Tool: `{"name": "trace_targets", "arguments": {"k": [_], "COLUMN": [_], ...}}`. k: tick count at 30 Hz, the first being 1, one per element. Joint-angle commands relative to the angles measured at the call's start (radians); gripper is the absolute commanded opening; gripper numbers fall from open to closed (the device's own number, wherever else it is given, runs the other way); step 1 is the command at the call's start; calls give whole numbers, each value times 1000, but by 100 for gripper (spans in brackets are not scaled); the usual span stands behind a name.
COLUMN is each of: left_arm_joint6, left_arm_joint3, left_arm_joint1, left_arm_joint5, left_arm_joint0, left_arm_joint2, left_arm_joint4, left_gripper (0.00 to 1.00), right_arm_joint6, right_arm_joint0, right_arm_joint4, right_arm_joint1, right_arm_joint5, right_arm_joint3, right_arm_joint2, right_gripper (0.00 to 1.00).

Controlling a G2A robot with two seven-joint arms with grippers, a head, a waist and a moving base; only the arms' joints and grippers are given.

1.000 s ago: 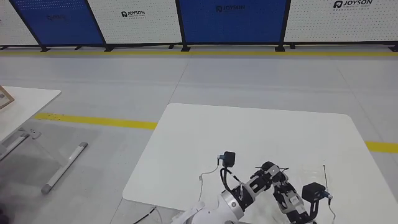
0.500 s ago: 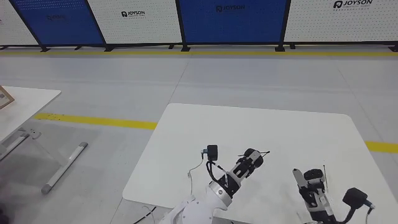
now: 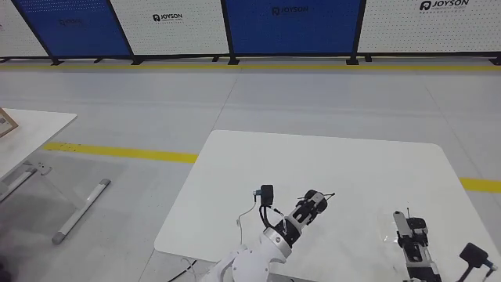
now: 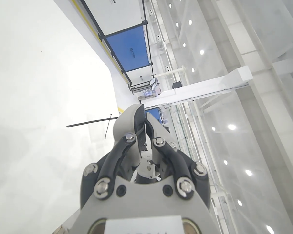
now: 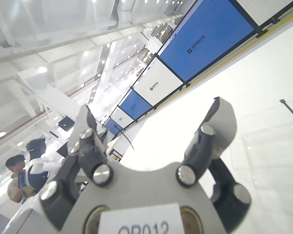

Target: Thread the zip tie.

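My left gripper [image 4: 143, 119] is shut on a black zip tie [image 4: 88, 122], whose strap sticks out sideways past the fingers over the white table [image 3: 329, 157]. In the top view this gripper [image 3: 315, 198] is near the table's front middle. My right gripper [image 5: 152, 115] is open with nothing between its fingers. In the top view it [image 3: 409, 223] is at the front right. A second black zip tie [image 5: 291, 112] lies flat on the table just beyond it, its head pointing away from me, and appears as a thin line [image 3: 407, 213] from above.
A clear plastic sheet [image 5: 271, 152] lies on the table under and beside the second zip tie, also seen faintly from above [image 3: 389, 227]. The table's front edge is close to both arms. Pegboard panels [image 3: 290, 12] stand far behind, across the floor.
The two grippers were close together a second ago. The right arm has swung out to the front right near the second zip tie; the left shifted a little left with its tie.
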Motion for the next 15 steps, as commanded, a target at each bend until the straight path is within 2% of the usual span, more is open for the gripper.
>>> {"name": "trace_targets", "arguments": {"k": [1, 4, 7, 9, 13, 15], "left_arm_joint6": [0, 14, 95, 157, 240, 305], "left_arm_joint3": [0, 5, 14, 28, 59, 86], "left_arm_joint1": [0, -1, -7, -11, -18, -22], "left_arm_joint5": [0, 1, 7, 14, 27, 51], "left_arm_joint0": [0, -2, -5, -7, -13, -23], "left_arm_joint2": [0, -5, -14, -24, -27, -29], "left_arm_joint4": [0, -11, -12, -14, -3, 37], "left_gripper": [0, 0, 0, 0, 0, 0], "right_arm_joint6": [0, 0, 17, 29, 59, 64], "right_arm_joint0": [0, 0, 10, 5, -6, -10], "right_arm_joint4": [0, 0, 33, 108, 220, 276], "right_arm_joint1": [0, 0, -2, -3, -2, -4], "right_arm_joint5": [0, 0, 6, 0, 0, 29], "right_arm_joint3": [0, 0, -3, -9, -15, -11], "right_arm_joint2": [0, 0, 5, 27, 86, 107], "right_gripper": [100, 100, 100, 100, 100, 100]}}
